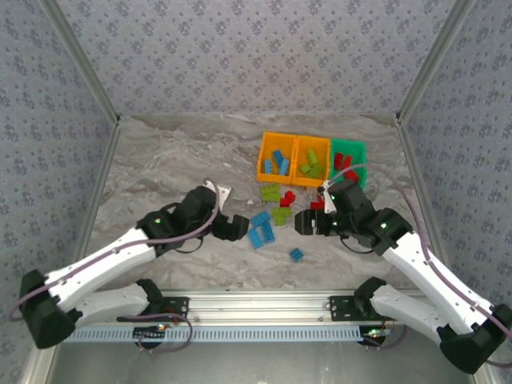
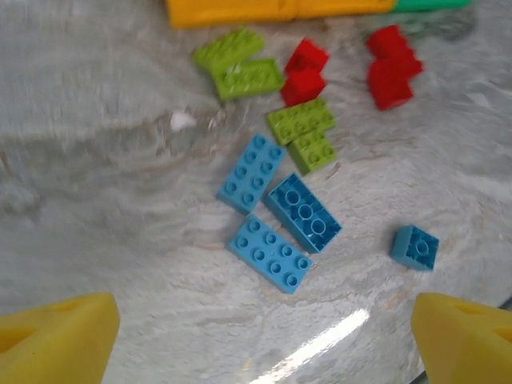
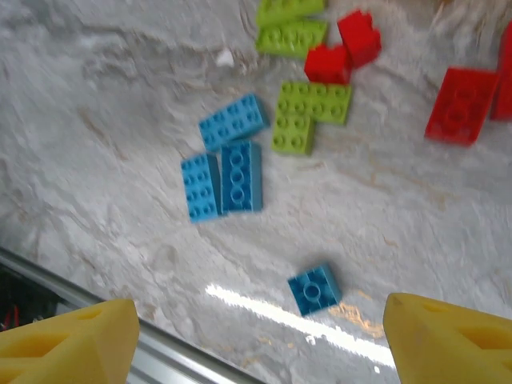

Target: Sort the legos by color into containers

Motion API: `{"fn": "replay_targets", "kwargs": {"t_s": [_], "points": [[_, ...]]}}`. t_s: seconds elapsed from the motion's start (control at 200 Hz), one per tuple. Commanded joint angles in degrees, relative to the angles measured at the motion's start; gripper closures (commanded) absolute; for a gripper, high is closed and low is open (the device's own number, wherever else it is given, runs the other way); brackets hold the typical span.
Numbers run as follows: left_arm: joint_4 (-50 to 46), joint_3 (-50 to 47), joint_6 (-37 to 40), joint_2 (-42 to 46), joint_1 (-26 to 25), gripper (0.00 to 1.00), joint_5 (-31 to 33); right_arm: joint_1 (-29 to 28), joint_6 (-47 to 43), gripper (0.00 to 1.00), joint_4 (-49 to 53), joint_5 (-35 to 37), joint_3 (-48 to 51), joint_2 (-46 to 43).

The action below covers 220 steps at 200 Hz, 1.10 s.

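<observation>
Three bins stand in a row at the back: an orange bin [image 1: 276, 138] with blue bricks, an orange bin [image 1: 311, 141] with green bricks, and a green bin [image 1: 350, 145] with red bricks. Loose legos lie in front of them: three blue bricks [image 2: 270, 253] close together, a small upturned blue brick [image 3: 314, 289], green bricks [image 2: 300, 120] and red bricks [image 2: 392, 68]. My left gripper [image 2: 264, 344] hovers open just left of the blue cluster [image 1: 261, 228]. My right gripper [image 3: 256, 340] hangs open, empty, above the small blue brick [image 1: 297, 254].
The marble tabletop [image 1: 176, 160] is bare to the left. A metal rail [image 1: 256, 308] runs along the near edge. Patterned walls enclose the back and sides. The two grippers face each other closely across the loose bricks.
</observation>
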State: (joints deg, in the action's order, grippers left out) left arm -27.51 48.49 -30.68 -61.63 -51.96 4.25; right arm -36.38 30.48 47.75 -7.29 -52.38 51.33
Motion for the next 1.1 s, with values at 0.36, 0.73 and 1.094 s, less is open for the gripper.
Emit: {"fn": "replay_targets", "kwargs": {"t_s": [0.36,0.73,1.094], "points": [[3.9,3.4,-26.9,-23.2,-6.2,0.14,5.7,-0.3,1.2,0.16,1.9,4.8,0.5,-0.8],[8.4,4.4,-25.5,-32.3,-6.2,0.20,5.1,-0.1,2.0,0.16,2.8,5.9,1.8,-2.5],[9.4,-0.2,-26.4,-32.6,-6.1,0.49,5.7,0.1,0.7,0.15,0.9,-0.2,0.8,-3.2]]}}
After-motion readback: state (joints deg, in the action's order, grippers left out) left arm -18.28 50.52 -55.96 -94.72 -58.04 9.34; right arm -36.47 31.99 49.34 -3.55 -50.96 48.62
